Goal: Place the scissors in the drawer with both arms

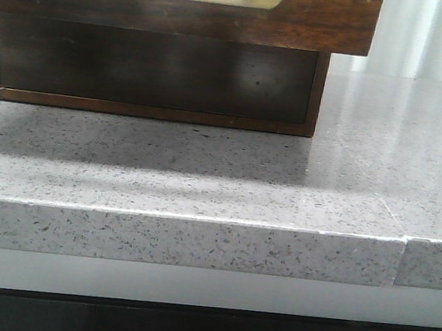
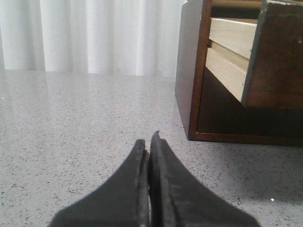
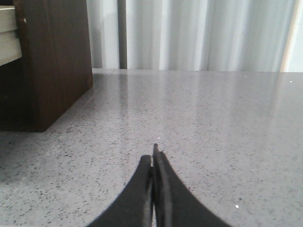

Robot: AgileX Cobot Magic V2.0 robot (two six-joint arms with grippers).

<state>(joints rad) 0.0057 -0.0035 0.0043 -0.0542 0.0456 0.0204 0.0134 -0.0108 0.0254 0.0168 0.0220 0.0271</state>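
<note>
Left gripper (image 2: 150, 142) is seen with fingers pressed together, nothing between them, low over the grey speckled countertop (image 2: 71, 127). Dark brown cabinet (image 2: 189, 71) is seen just beside it; a drawer (image 2: 274, 56) is pulled out, pale wooden side (image 2: 229, 52) exposed. White curtain (image 2: 94, 35) is seen behind

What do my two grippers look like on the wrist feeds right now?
Left gripper: two matte black fingers, broad at the base, tapering to thin tips. Right gripper: the same. No cables, markings or sleeves show; the arms themselves are out of frame.
</note>
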